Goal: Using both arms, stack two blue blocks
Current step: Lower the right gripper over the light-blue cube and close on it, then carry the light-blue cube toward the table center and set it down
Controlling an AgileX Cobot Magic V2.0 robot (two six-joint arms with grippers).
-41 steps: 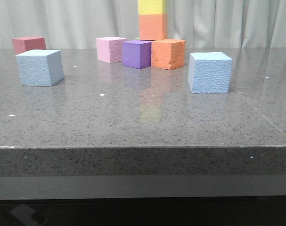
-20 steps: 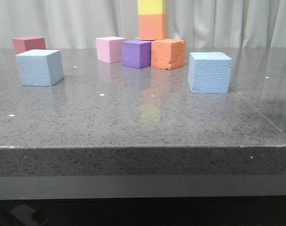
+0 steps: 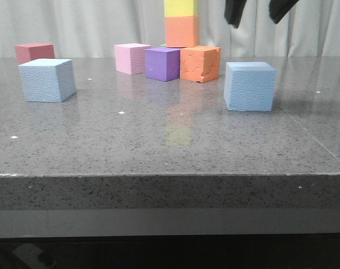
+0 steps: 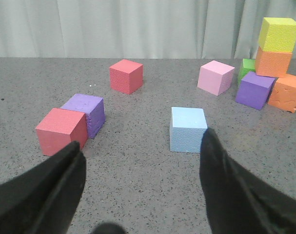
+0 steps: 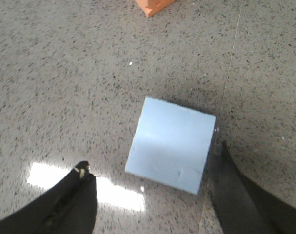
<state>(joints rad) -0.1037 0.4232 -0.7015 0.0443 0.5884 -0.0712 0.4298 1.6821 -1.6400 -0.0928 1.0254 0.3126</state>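
Two pale blue blocks stand apart on the grey table. The left blue block [image 3: 46, 80] also shows in the left wrist view [image 4: 187, 129]. The right blue block [image 3: 249, 86] also shows in the right wrist view [image 5: 171, 144]. My right gripper [image 3: 256, 11] hangs open above the right block, clear of it, and in its wrist view [image 5: 152, 157] the fingers stand either side of the block. My left gripper [image 4: 141, 140] is open and empty, with the left block well beyond its fingertips. It is out of the front view.
At the back stand a pink cube [image 3: 131, 58], a purple cube [image 3: 162, 64], an orange cube [image 3: 199, 63] and an orange-and-yellow stack [image 3: 182, 31]. A red cube [image 3: 34, 52] sits behind the left block. Another red cube [image 4: 62, 129] and purple cube [image 4: 87, 114] lie by my left gripper.
My right gripper has come into the front view from the top, above the right blue block. The blocks have not moved.
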